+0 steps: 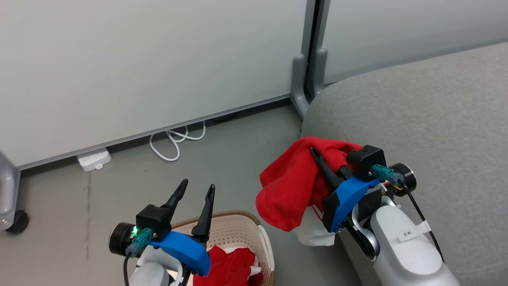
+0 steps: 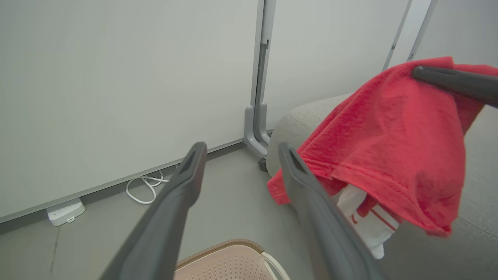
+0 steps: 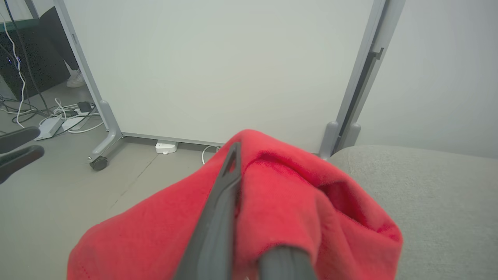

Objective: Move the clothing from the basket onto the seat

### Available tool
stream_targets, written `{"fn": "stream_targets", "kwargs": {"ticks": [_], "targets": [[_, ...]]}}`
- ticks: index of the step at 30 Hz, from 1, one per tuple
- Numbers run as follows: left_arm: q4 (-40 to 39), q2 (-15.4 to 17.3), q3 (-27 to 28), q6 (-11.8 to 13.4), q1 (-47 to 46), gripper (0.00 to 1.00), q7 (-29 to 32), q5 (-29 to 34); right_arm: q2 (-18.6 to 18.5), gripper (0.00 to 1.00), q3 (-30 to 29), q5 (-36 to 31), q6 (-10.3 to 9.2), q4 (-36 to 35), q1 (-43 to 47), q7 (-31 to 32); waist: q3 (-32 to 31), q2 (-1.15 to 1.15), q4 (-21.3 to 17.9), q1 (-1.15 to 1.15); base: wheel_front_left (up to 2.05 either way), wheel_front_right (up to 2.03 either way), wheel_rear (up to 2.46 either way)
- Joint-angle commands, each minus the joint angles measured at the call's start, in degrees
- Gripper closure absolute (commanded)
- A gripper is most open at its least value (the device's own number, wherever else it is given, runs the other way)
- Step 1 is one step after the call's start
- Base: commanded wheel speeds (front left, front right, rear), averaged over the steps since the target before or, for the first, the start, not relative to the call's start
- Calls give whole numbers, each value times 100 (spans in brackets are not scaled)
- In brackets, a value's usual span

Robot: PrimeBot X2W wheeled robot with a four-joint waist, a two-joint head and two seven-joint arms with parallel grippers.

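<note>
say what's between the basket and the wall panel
Head view: bare grey floor beyond the basket, with a white power strip and looped white cable at the wall panel's foot.

The seat (image 1: 436, 119) lies bare and wide beyond and right of the right end effector (image 1: 331, 159), but the garment (image 1: 289, 186) pinched in its fingers hangs past the seat's edge, near the basket (image 1: 238, 216). Ahead of the left end effector (image 1: 197, 186), whose fingers stand apart above the basket's rim, the floor (image 1: 238, 159) is open as far as the panels (image 1: 139, 59), which wall off the far side. A cable (image 1: 174, 143), a power strip (image 1: 94, 159) and a caster (image 1: 18, 221) lie along the panels' foot, and their grey post (image 1: 301, 87) stands just beside the seat's corner.
</note>
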Motion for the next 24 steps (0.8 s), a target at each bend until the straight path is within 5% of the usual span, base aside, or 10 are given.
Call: {"fn": "stream_targets", "kwargs": {"ticks": [1,24], "targets": [[-36,-1,20,-12,-10,0,-28,12,-16,100,0,-11,2,-34,-14,-3,61,0,-310,0,0,0,0],[-106,74,-172,-13,-131,0,-29,-3,-14,100,-141,-25,2,-119,154,-38,321,0,-2015,0,0,0,0]]}}
